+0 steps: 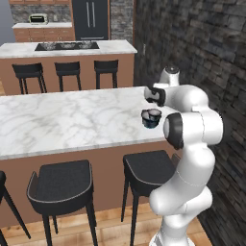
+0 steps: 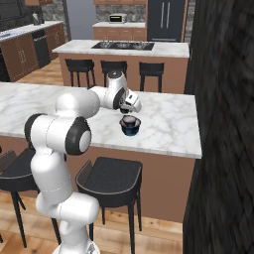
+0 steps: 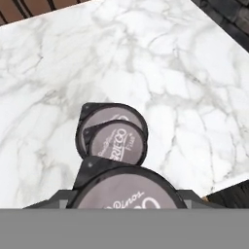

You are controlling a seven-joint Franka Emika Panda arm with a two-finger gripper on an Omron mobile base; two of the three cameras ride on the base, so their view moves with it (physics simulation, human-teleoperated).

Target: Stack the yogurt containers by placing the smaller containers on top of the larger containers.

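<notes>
Fingers [image 3: 127, 200] clamped around small cup [image 3: 127, 192], lid lettering partly readable "inos", above stacked tub [image 3: 112, 127].

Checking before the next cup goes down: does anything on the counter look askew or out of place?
Slightly. The small cup on the big tub sits off-centre, crowding one rim rather than the middle. The gripper holds the second small cup near it. Nothing looks spilled or damaged.

One large tub [image 2: 130, 128], two small cups [image 3: 115, 141] [image 3: 127, 190] (stools: six) [image 1: 64, 184].
</notes>
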